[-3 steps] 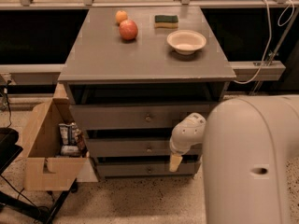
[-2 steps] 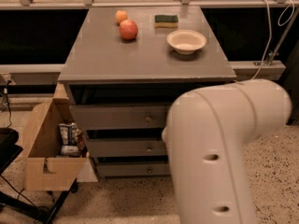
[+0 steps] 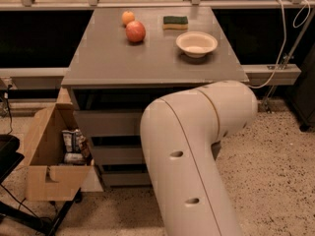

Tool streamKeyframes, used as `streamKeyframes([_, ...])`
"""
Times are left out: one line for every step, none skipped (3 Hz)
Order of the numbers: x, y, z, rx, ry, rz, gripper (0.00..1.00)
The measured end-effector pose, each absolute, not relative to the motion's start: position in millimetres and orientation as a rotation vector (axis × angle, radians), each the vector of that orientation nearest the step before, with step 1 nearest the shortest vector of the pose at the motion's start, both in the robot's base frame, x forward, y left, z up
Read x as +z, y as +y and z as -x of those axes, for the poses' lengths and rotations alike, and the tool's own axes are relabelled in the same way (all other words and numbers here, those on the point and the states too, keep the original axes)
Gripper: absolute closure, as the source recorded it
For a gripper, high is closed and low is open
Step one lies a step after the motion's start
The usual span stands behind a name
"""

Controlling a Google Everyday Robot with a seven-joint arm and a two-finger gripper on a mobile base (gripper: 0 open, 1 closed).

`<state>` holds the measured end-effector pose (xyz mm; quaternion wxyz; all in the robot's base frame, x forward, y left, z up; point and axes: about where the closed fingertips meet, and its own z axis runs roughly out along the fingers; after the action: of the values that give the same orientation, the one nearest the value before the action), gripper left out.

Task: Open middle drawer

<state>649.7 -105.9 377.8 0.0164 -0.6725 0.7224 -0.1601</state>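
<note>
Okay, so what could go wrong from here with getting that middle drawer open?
1. The arm covers most of the middle drawer, knob included, and the gripper is out of view, presumably behind it, so a missed or slipping grasp might go unseen.
2. The top drawer sits just above; the jaws could end up on the wrong front.
3. A hard tug might jolt the cabinet and roll the apple on top.

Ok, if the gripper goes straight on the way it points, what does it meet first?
Can't tell: the gripper is hidden behind the arm, in front of the cabinet. The arm reaches toward the cabinet's front, but the gripper points nearly straight down, so it would probably meet the floor first.
</note>
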Motion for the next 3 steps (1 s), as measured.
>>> streamKeyframes([380.9, -105.9, -649.7, -0.498, 2.246, 2.091, 0.64])
streamKeyframes([386.5, -105.9, -649.7, -0.498, 2.246, 2.091, 0.88])
streamKeyframes([389.2, -105.9, -649.7, -0.498, 2.246, 2.091, 1.00])
